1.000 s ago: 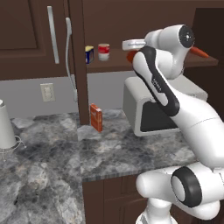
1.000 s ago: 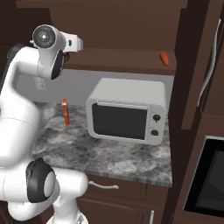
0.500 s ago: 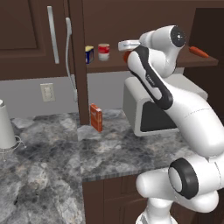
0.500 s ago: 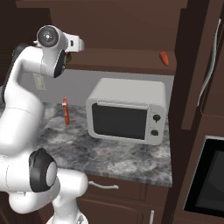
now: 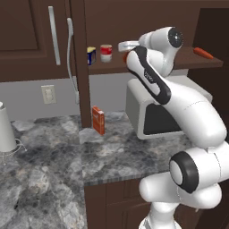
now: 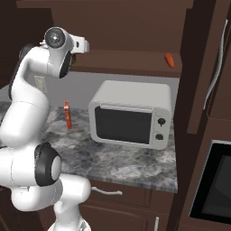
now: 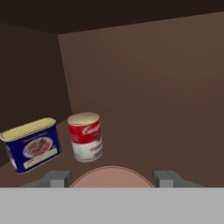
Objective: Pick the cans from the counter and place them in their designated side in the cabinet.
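Up at cabinet (image 5: 40, 31) shelf, fingers (image 7: 55, 178) clamped on orange-red can (image 7: 111, 176); red-and-cream can (image 7: 85, 136) stands beside blue-and-yellow container (image 7: 32, 145).

cabinet shelf board (image 5: 112, 68): blue-and-yellow container (image 5: 91, 55) beside red-and-white can (image 5: 106, 53) at left end; orange item (image 5: 204, 53) at right end; counter (image 5: 112, 152): flat orange-red box (image 5: 98, 120) upright, microwave (image 6: 131, 113), white cylinder (image 5: 6, 129) far left

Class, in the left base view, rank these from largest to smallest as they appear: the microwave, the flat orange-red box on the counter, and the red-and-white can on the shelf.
1. Microwave
2. Flat orange-red box
3. Red-and-white can, though it stands farther back.
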### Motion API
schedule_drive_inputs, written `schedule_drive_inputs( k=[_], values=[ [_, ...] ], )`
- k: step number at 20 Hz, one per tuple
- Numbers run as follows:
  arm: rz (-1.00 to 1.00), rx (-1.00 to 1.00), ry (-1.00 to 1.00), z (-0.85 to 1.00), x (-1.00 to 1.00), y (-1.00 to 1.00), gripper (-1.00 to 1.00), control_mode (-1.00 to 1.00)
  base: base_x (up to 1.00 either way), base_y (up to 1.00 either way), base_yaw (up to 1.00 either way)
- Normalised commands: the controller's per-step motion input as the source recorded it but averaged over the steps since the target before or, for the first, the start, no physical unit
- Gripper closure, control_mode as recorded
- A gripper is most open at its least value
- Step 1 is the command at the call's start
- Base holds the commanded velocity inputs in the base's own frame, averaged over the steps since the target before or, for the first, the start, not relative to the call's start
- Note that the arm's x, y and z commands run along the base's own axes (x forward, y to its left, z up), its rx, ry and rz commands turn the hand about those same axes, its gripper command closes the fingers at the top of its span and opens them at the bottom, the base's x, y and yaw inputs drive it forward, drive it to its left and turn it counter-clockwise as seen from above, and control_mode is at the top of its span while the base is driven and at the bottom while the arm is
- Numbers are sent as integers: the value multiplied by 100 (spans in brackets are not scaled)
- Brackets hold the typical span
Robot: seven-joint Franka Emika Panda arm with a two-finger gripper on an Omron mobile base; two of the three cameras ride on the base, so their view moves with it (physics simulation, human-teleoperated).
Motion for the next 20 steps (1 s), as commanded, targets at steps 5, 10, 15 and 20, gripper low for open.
schedule_drive_inputs(
  k=[5, 10, 15, 20],
  values=[
    [1, 0, 0, -2, 27, 2, 100, -100, 0, 0, 0],
    [1, 0, 8, 0, 18, 1, 100, -100, 0, 0, 0],
    [1, 0, 7, 0, 18, 1, 100, -100, 0, 0, 0],
    [1, 0, 4, -4, 18, 4, 100, -100, 0, 0, 0]
  ],
)
